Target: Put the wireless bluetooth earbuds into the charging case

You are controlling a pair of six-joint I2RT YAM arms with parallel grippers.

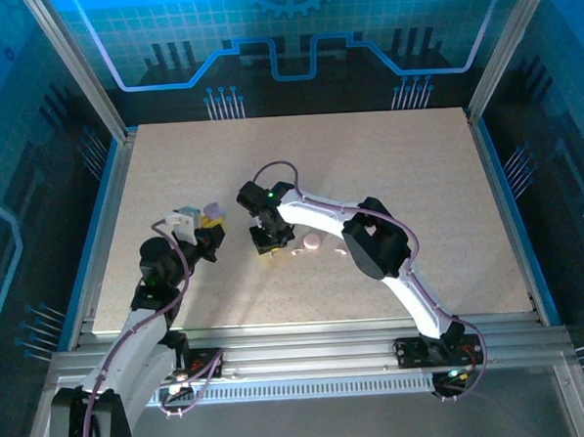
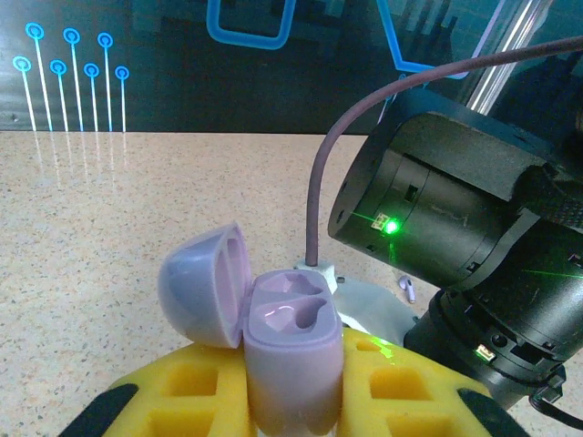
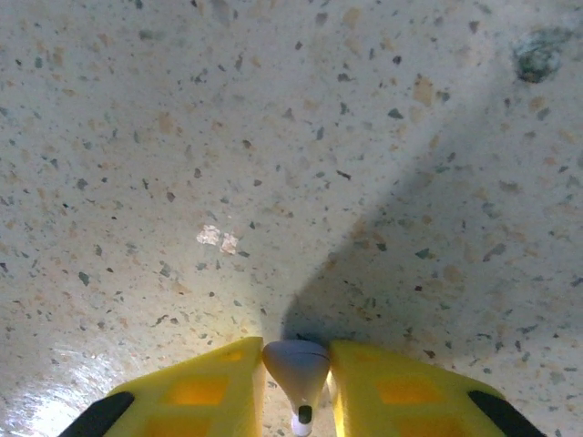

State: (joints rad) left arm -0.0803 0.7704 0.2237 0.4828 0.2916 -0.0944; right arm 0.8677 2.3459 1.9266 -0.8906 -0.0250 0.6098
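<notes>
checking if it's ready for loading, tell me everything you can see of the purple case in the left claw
The purple case is glossy lilac plastic, rounded and standing upright. Its domed lid is hinged open to one side, baring two moulded wells, both empty. The yellow fingers of the left claw pinch its lower body from both sides, over the speckled table.

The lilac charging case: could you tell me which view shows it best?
Left wrist: the lilac charging case sits close, lid open, both sockets visible. The top external view gives a small lilac blob.
</notes>
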